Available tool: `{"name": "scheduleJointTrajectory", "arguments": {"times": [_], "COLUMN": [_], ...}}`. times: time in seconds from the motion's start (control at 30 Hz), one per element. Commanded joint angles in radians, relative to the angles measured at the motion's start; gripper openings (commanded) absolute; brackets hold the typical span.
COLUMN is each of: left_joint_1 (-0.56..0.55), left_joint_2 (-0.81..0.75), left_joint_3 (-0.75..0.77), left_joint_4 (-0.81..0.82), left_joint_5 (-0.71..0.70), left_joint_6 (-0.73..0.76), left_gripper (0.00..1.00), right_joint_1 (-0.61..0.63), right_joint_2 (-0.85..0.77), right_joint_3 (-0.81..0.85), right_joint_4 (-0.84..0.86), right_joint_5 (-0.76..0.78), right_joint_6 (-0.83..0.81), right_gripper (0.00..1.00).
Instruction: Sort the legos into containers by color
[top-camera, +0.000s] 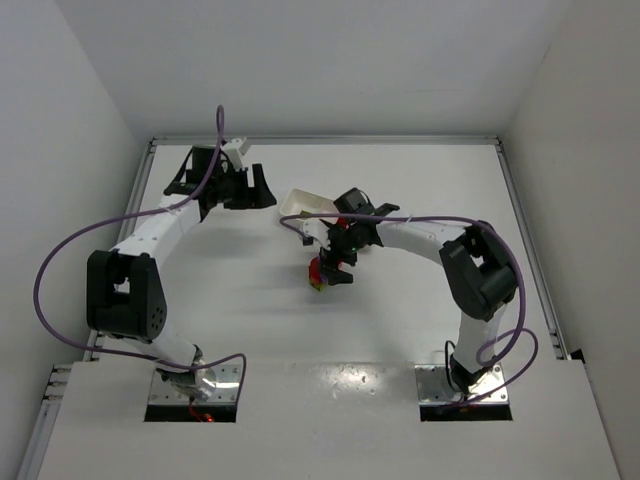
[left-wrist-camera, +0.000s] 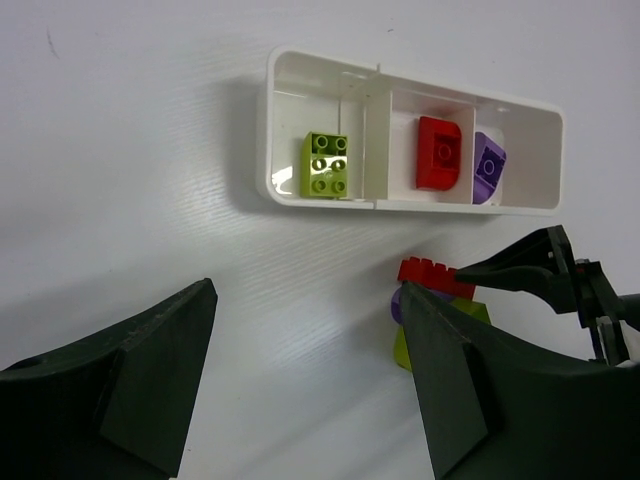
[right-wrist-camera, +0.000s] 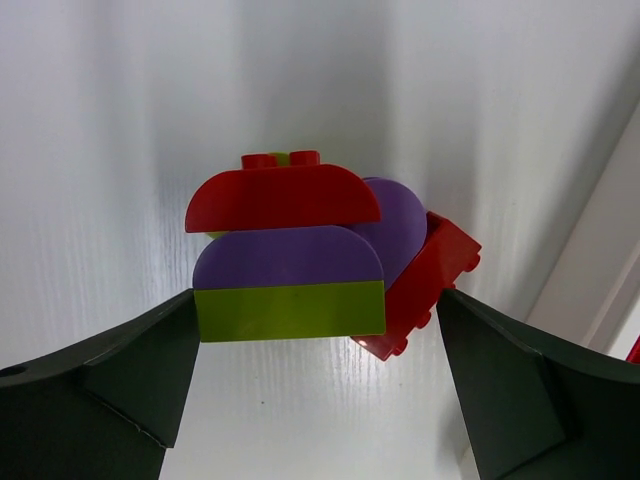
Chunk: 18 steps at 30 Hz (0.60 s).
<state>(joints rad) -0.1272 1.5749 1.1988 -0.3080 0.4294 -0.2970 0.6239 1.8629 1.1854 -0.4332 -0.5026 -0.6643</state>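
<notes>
The white three-compartment tray (left-wrist-camera: 415, 205) lies on the table. It holds a yellow-green brick (left-wrist-camera: 325, 165) in the left compartment, a red brick (left-wrist-camera: 440, 152) in the middle and a purple brick (left-wrist-camera: 488, 165) in the right. A loose cluster of legos (top-camera: 318, 272) lies in front of the tray. In the right wrist view it shows a red arch (right-wrist-camera: 283, 198), a purple piece (right-wrist-camera: 290, 257), a yellow-green piece (right-wrist-camera: 290, 310) and a red brick (right-wrist-camera: 420, 290). My right gripper (right-wrist-camera: 315, 390) is open, its fingers either side of the cluster. My left gripper (left-wrist-camera: 310, 380) is open and empty, left of the tray.
The tray (top-camera: 305, 205) is partly hidden under the right arm in the top view. White walls enclose the table on three sides. The right gripper's fingers (left-wrist-camera: 540, 268) show over the cluster in the left wrist view. The tray's rim (right-wrist-camera: 600, 280) is at the right.
</notes>
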Motion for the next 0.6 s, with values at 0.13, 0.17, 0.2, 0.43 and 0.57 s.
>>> {"name": "scheduleJointTrajectory", "arguments": {"times": [0.13, 0.17, 0.2, 0.43, 0.57], "left_joint_1": [0.012, 0.012, 0.012, 0.012, 0.012], "left_joint_2": [0.007, 0.007, 0.007, 0.007, 0.007], "left_joint_3": [-0.007, -0.007, -0.007, -0.016, -0.036], "left_joint_4": [0.033, 0.033, 0.033, 0.043, 0.043], "left_joint_5": [0.016, 0.016, 0.016, 0.046, 0.094], "left_joint_6": [-0.008, -0.008, -0.008, -0.008, -0.008], "left_gripper": [0.80, 0.80, 0.80, 0.80, 0.79], "right_joint_1": [-0.004, -0.004, -0.004, -0.004, -0.004], "right_joint_2": [0.010, 0.019, 0.019, 0.019, 0.001], "right_joint_3": [0.048, 0.048, 0.048, 0.057, 0.046], "right_joint_4": [0.033, 0.018, 0.008, -0.033, -0.055], "right_joint_5": [-0.031, -0.031, -0.031, -0.050, -0.060], "right_joint_6": [-0.024, -0.038, -0.049, -0.095, -0.106], "right_gripper": [0.89, 0.85, 0.76, 0.52, 0.29]}}
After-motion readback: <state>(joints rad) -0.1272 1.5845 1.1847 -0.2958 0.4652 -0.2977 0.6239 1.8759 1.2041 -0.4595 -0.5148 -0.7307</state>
